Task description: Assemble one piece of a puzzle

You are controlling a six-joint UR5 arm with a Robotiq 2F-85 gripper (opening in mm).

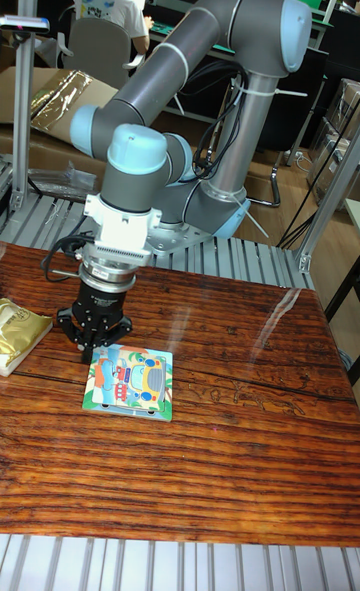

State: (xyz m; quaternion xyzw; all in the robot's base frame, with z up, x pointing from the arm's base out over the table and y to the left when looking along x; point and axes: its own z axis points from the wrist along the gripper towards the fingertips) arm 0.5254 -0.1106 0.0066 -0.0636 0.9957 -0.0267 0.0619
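Your gripper (pixel 96 354) hangs at the puzzle's (pixel 130 384) upper-left corner on the table (pixel 230 421); you can't tell whether its fingers grip anything.

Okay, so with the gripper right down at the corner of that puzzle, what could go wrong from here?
1. The gripper sits at the upper left corner of the puzzle board; a misaligned press could jam the piece or push the board across the table.
2. The fingertips hide any piece, so seating cannot be checked here.
3. The gold packet lies close on the left; a sideways move might clip it.
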